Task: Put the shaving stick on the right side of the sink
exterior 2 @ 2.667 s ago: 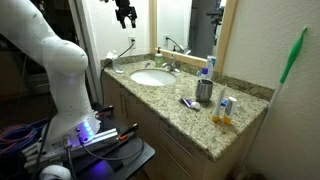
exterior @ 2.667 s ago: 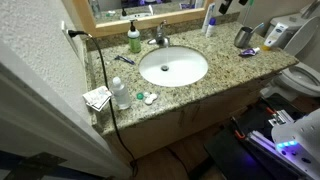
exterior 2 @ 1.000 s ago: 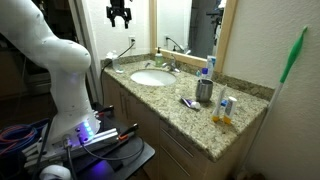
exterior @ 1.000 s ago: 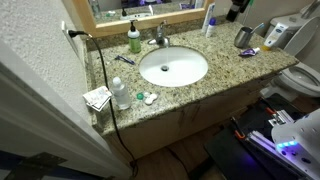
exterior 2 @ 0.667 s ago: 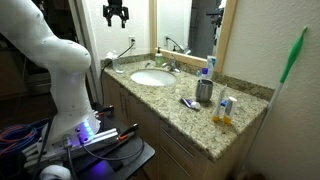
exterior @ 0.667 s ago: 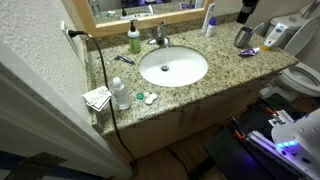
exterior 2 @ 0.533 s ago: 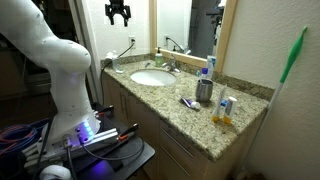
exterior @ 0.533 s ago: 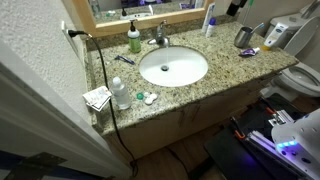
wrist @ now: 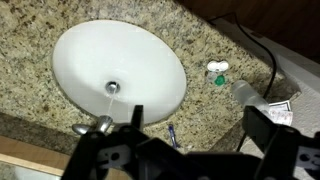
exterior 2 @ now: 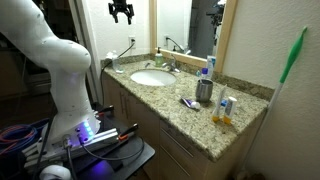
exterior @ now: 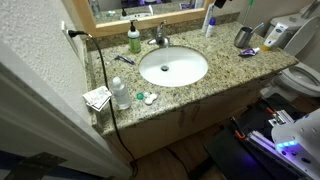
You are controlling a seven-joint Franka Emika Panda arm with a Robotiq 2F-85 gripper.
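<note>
The shaving stick (wrist: 172, 135), a slim blue and white razor, lies on the granite next to the white oval sink (wrist: 150, 85). In an exterior view it lies left of the sink (exterior: 124, 59), near the green soap bottle (exterior: 134, 40). The sink shows in both exterior views (exterior: 173, 67) (exterior 2: 152, 77). My gripper (wrist: 198, 114) is open and empty, high above the counter, with the razor between its fingers in the wrist view. It hangs well above the sink in an exterior view (exterior 2: 122, 10).
A chrome faucet (exterior: 158, 35) stands behind the basin. A metal cup (exterior: 243, 37), a purple-blue object (exterior: 248, 52) and a white bottle (exterior: 209, 22) are right of the sink. A clear bottle (exterior: 120, 93), papers (exterior: 97, 98) and a black cable (exterior: 104, 85) are left.
My gripper has drifted sideways above the counter and back, and now sits slightly higher. It stays open. Nothing on the counter has moved.
</note>
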